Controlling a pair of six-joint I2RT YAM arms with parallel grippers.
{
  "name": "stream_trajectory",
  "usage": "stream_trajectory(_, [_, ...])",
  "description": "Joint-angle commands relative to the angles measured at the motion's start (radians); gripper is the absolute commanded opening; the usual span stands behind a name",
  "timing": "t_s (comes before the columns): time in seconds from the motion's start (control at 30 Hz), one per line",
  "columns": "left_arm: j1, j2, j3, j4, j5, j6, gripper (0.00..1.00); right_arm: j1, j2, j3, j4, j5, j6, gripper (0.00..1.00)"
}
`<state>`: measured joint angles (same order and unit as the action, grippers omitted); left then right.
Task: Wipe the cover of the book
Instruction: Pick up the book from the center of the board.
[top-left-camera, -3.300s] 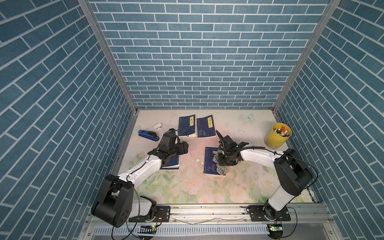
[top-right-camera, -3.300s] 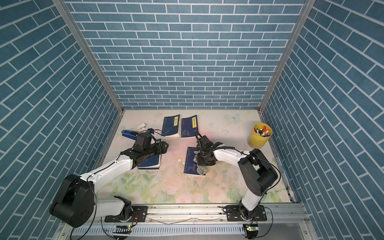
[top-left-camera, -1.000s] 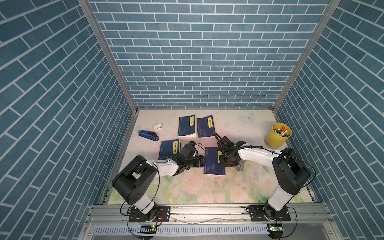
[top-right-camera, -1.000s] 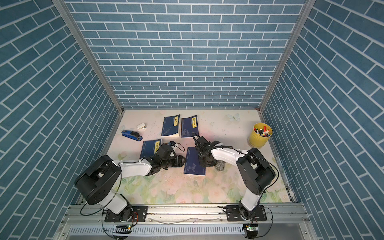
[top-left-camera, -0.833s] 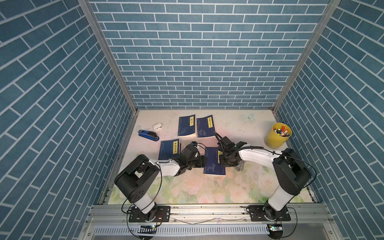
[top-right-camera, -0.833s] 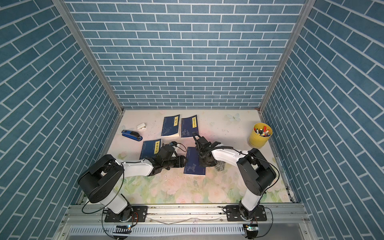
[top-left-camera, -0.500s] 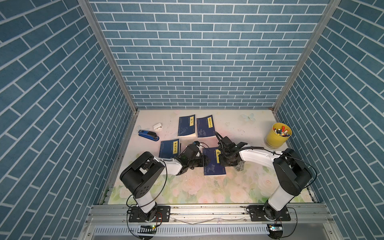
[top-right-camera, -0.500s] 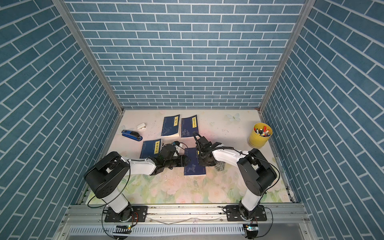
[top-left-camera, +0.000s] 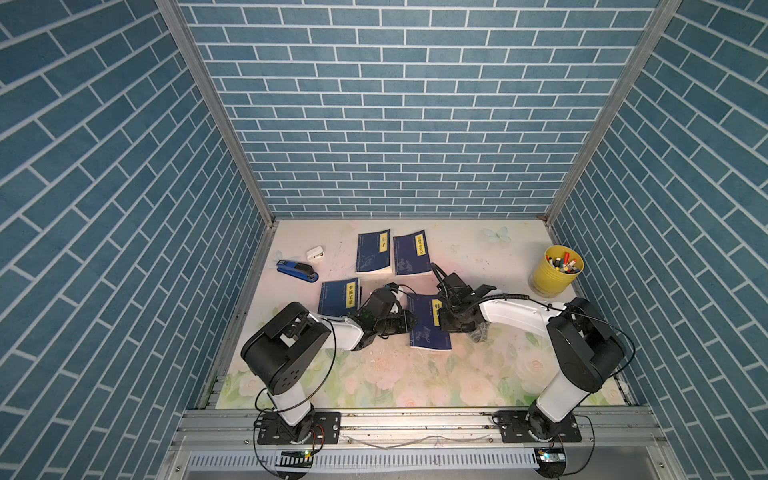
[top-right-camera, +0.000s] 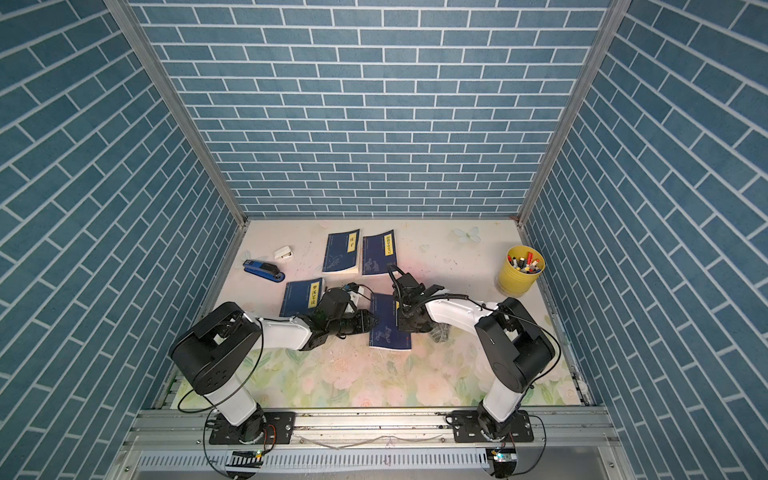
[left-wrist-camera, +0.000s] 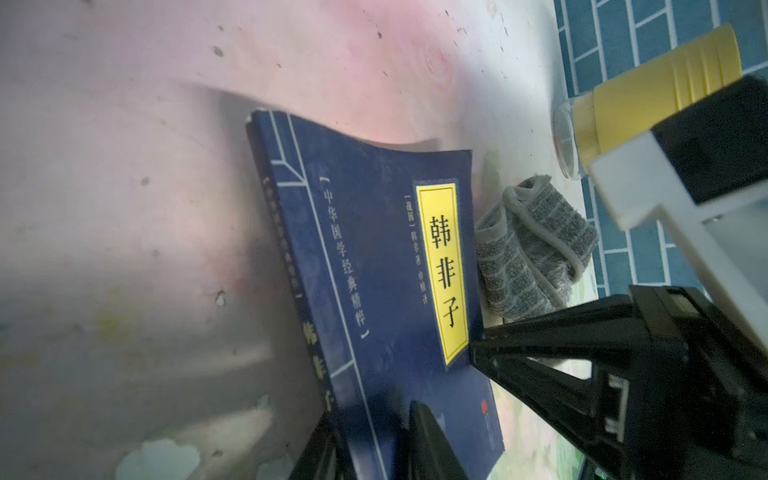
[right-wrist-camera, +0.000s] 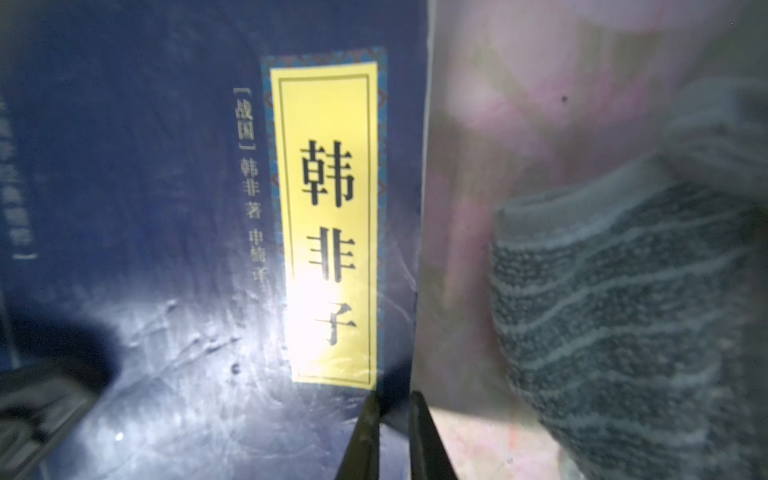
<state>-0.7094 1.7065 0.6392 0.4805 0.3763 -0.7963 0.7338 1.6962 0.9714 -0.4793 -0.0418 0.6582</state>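
- Book lies flat in the middle of the tabletop, yellow title strip facing up, between the two arms. It sits much where it did a few seconds back.
- Left claw: about three seconds ago it hung over the neighbouring blue book. It has since swung across to the task book's spine edge. The wrist view shows one finger over the cover and the other outside the spine, closing onto that edge.
- Right claw: earlier it pressed the grey cloth on the cover. Now its fingers are drawn almost together, with nothing I can see between them, tips at the fore edge by the title strip.
- Cloth: off the book, bunched on the tabletop just beside the fore edge, partly under the right arm. Same spot as a second ago.
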Motion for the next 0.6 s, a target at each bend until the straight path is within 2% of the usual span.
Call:
stream_trajectory(0.0, [-0.026,-0.024,0.023,0.089,0.112,-0.011,0.27,0.013,0.091,-0.049,0.074,-0.042,0.029,0.14])
stream_trajectory(0.2, [-0.014,-0.048,0.044,-0.004,0.095,0.017,0.08,0.012,0.064,-0.045,0.066,-0.042,0.015,0.15])
stream_trajectory(0.3, [0.004,-0.109,0.068,-0.151,0.050,0.082,0.00,0.010,0.028,-0.019,0.029,0.001,-0.011,0.23])
stream_trajectory(0.43, [0.067,-0.251,0.102,-0.401,-0.019,0.185,0.00,-0.003,-0.048,0.015,-0.014,0.050,-0.042,0.34])
stream_trajectory(0.57, [0.192,-0.416,0.136,-0.609,-0.031,0.254,0.00,-0.025,-0.117,0.020,-0.010,0.061,-0.074,0.40])
